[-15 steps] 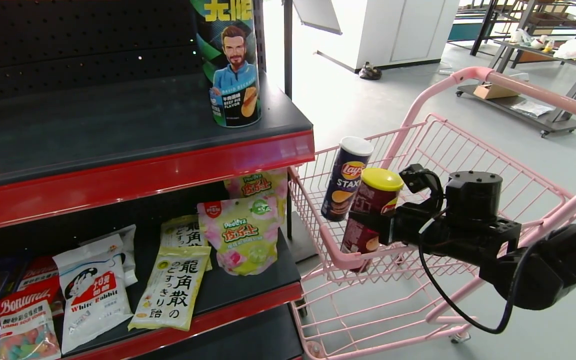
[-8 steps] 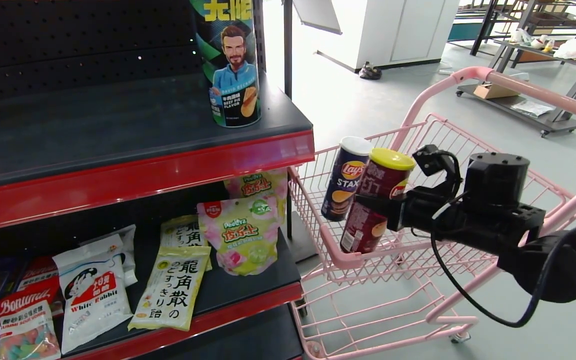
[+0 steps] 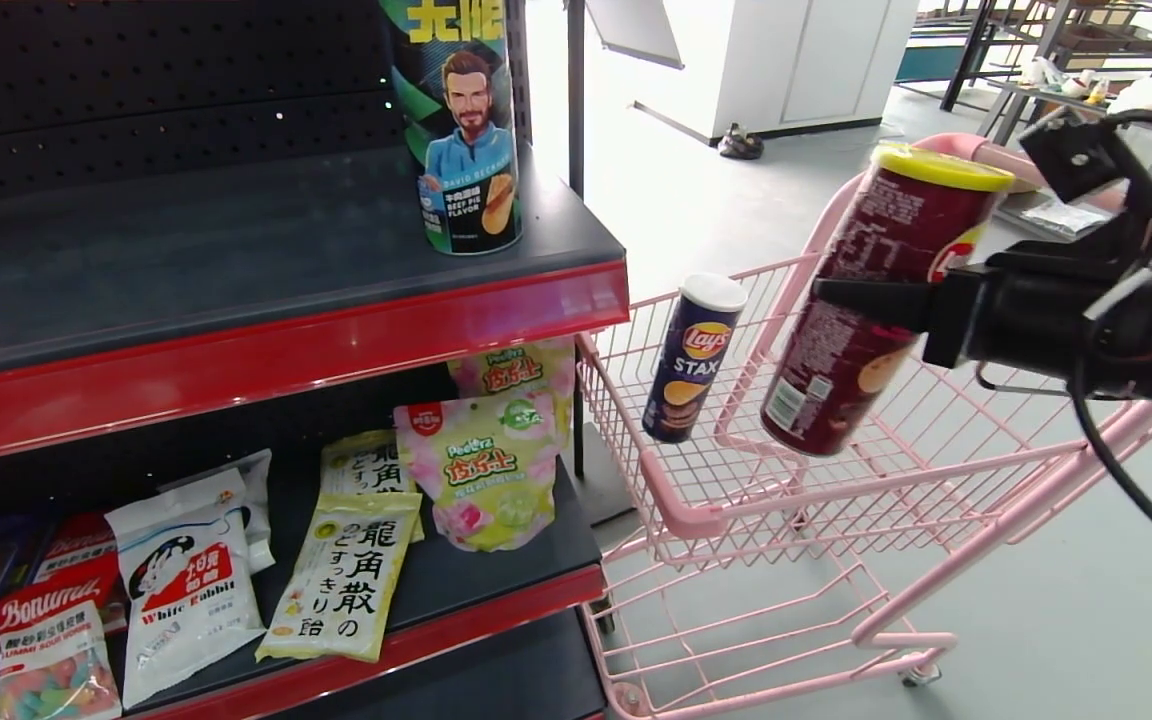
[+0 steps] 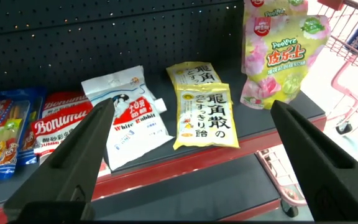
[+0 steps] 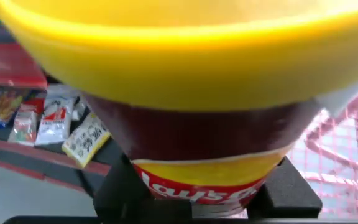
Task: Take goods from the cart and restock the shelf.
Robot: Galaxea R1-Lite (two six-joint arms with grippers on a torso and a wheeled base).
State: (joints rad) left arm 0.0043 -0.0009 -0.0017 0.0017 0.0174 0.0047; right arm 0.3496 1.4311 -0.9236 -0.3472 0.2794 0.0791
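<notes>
Standing in the pink cart (image 3: 648, 480) is a blue can (image 3: 691, 360).

Lettering shows on the blue can (image 3: 691, 355), the red can (image 3: 861, 310), the tall green can (image 3: 463, 130) and the snack bags (image 3: 341, 580).

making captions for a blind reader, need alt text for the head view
The right end effector holds a tilted red can with a yellow lid above a pink cart, where a blue can sits. On the left, a shelf bears a tall green can on top and snack bags below.
</notes>
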